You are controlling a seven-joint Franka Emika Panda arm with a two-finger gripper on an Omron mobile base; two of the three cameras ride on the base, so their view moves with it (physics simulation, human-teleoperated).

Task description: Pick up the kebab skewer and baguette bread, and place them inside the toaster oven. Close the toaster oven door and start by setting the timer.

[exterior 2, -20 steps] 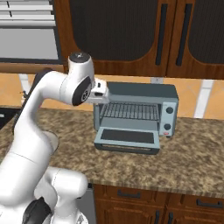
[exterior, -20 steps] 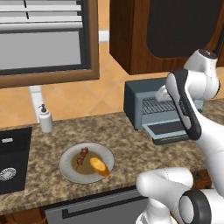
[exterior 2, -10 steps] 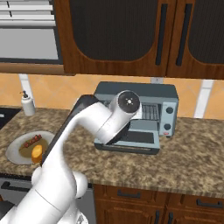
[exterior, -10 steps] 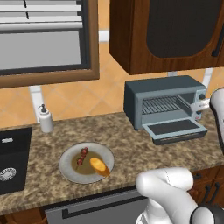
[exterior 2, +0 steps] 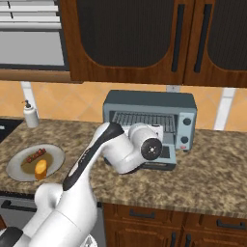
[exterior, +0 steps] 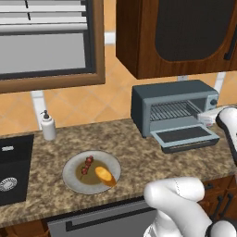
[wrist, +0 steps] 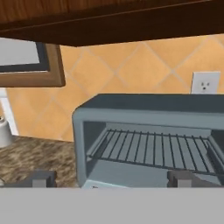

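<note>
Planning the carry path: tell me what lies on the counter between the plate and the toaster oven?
Nothing: from the plate to the toaster oven, the left base view shows bare granite counter.

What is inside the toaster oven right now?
The toaster oven stands with its door dropped open; inside, a bare wire rack shows, no food on it. In the right base view the arm covers part of the opening. The skewer and baguette lie on the plate.
</note>
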